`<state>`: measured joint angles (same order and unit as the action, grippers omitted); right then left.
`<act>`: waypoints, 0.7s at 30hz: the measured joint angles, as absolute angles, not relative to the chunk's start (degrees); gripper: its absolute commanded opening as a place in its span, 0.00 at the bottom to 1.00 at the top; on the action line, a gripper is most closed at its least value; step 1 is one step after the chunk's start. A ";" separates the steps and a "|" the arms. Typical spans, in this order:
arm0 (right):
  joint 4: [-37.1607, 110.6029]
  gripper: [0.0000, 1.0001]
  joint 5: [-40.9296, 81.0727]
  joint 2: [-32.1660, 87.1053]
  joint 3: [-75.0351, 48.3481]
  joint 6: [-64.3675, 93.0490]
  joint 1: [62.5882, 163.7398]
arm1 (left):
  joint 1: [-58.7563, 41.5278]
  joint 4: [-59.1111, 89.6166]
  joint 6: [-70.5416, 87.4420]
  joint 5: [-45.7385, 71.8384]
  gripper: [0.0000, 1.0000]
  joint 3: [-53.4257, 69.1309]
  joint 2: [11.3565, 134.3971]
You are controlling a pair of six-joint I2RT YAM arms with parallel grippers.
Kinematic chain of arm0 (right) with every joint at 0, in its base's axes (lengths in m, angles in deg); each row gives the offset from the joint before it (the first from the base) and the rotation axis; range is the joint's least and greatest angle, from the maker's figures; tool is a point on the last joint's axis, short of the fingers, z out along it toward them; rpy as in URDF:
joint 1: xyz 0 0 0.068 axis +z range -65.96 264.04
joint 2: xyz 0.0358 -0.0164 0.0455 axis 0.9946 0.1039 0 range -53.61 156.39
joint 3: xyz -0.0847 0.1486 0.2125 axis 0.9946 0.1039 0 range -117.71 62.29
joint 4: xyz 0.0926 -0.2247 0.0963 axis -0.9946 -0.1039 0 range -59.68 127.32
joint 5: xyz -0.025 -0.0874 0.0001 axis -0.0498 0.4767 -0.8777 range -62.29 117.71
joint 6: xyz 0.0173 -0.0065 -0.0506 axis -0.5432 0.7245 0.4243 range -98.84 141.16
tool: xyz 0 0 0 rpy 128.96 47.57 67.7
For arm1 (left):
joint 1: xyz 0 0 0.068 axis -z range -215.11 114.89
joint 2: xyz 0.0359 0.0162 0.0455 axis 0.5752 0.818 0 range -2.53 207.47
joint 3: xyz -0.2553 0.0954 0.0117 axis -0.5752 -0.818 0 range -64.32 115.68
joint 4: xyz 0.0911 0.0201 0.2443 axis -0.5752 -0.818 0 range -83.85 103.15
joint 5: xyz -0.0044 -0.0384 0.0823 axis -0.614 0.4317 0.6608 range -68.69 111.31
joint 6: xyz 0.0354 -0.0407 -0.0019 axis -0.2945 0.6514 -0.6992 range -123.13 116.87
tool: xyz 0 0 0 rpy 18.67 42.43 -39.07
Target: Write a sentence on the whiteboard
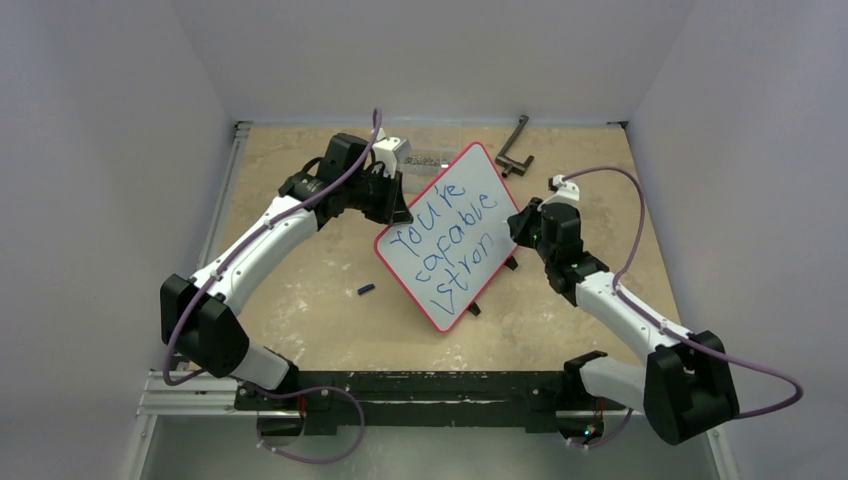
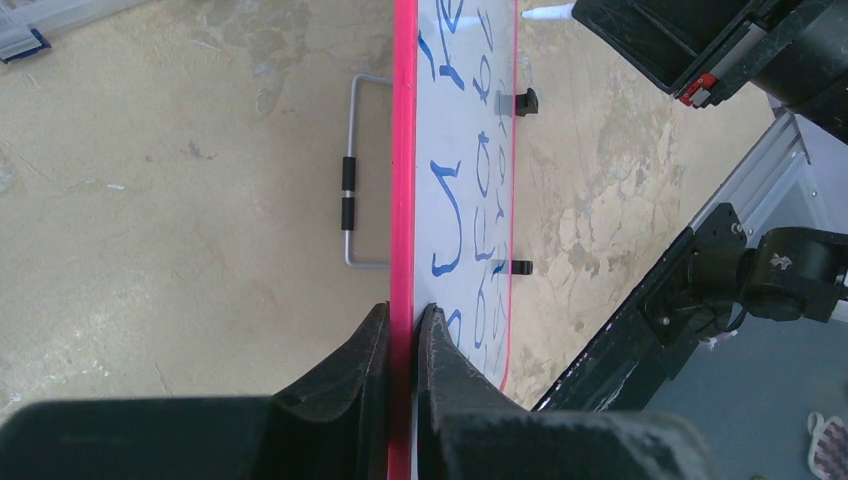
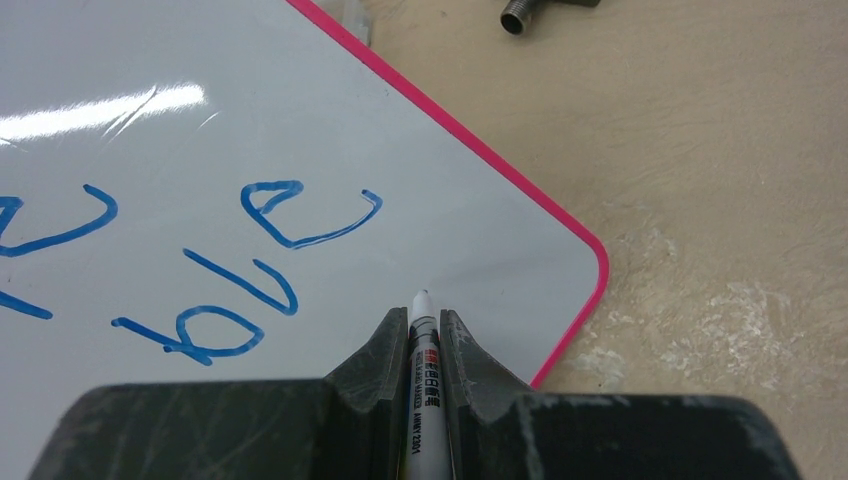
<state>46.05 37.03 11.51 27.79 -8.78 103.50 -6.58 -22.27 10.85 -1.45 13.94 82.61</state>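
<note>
The whiteboard [image 1: 474,190], red-framed, stands tilted at the middle of the table on small black feet. The sentence [image 1: 447,243] runs across it in slanted blue lines reading about "You're capable stron". My left gripper [image 1: 398,205] is shut on the board's upper left edge; in the left wrist view both fingers pinch the red frame [image 2: 403,150] at the left gripper [image 2: 403,320]. My right gripper [image 1: 520,225] is shut on a white marker [image 3: 424,360]. Its tip sits at the bare white board [image 3: 200,120] near the right corner, beyond the blue letters [image 3: 290,215]; contact is unclear.
A small dark cap [image 1: 366,290] lies on the table left of the board. A black L-shaped tool [image 1: 514,148] and a clear item [image 1: 425,158] lie at the back. A wire stand [image 2: 350,190] props the board from behind. Grey walls close in on both sides.
</note>
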 measured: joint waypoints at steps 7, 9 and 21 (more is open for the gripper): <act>47.82 0.00 34.98 14.24 27.29 -8.82 103.37 | -6.58 -22.27 10.85 -1.47 0.00 13.94 82.59; 48.17 0.00 34.26 15.01 27.00 -8.82 103.19 | -6.58 -22.29 10.83 -1.47 0.00 13.94 82.57; 50.16 0.00 31.90 16.58 25.98 -8.73 102.71 | -6.60 -22.36 10.85 -1.37 0.00 13.92 82.57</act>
<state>50.16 31.90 16.58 25.98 -8.73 102.71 -6.60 -22.36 10.85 -1.37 13.92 82.57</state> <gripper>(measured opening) 0.096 0.078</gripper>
